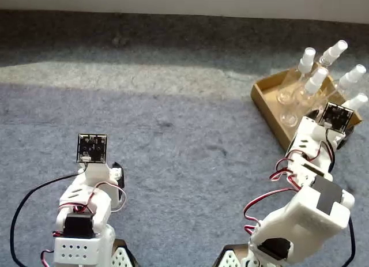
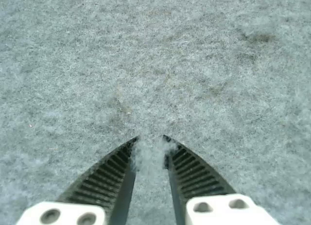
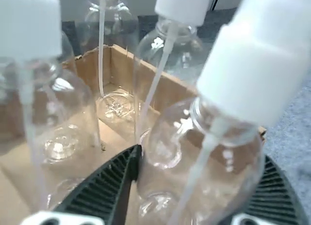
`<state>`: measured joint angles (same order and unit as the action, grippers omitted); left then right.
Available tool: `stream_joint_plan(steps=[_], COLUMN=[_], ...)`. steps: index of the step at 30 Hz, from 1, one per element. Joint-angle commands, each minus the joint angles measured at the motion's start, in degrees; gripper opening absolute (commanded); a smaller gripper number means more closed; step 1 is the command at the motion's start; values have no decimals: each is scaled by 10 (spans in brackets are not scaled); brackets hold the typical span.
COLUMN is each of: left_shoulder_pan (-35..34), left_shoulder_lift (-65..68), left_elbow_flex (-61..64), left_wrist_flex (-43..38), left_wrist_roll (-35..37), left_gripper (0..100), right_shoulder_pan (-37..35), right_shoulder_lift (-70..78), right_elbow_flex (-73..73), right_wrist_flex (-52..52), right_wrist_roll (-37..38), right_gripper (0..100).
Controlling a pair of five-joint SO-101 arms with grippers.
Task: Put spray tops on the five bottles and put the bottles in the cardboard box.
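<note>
Five clear bottles [image 1: 311, 85], each with a white spray top [image 1: 307, 55], are gathered at the cardboard box [image 1: 266, 102], which sits toward the far right part of the table [image 1: 173, 134]. At least four of them stand upright and close together inside the box. From the right wrist view, thin white tubes run down inside the bottles and the brown box floor shows through their bases.

The nearest bottle [image 3: 204, 176] is between the jaws of the right gripper [image 3: 201, 157]. The jaws are spread wide, one black ribbed jaw against each side of the bottle's body, so they hold it. Its own white top [image 3: 257, 64] is on. The bottle's base is hidden, so I cannot tell whether it rests on the box floor. In the high view this bottle [image 1: 356, 101] is the one closest to the right arm, which stretches out to the near side of the box.

The left gripper [image 2: 149, 140] is well away from the box, low over the grey felt of the table at the near left. Its jaws are narrow, with a small gap at the tips and nothing between them.
</note>
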<state>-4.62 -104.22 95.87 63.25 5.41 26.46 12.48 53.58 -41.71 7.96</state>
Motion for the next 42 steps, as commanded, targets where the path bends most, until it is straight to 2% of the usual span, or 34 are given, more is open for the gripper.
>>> stream_joint_plan(steps=[1,3,9,15,19,29,36,42], left_shoulder_pan=[-4,-4,-4,-5,-5,-5,-7,-8], left_shoulder_lift=[-5,-5,-5,-4,-4,-4,-4,-5], left_elbow_flex=[12,12,12,12,12,12,12,8], left_wrist_flex=[1,1,1,1,1,2,2,1], left_wrist_roll=[-4,-4,-4,-4,-4,-4,-4,-4], left_gripper=[42,42,42,42,42,42,42,41], right_shoulder_pan=[7,7,-1,-14,-15,-13,-18,-17], right_shoulder_lift=[-7,-8,-119,-224,-261,-305,-427,-502], right_elbow_flex=[-2,-3,-4,-4,-4,-4,-92,-165], right_wrist_flex=[2,17,208,318,361,389,669,810], right_wrist_roll=[9,9,5,5,8,9,5,5], right_gripper=[313,313,313,313,313,313,313,313])
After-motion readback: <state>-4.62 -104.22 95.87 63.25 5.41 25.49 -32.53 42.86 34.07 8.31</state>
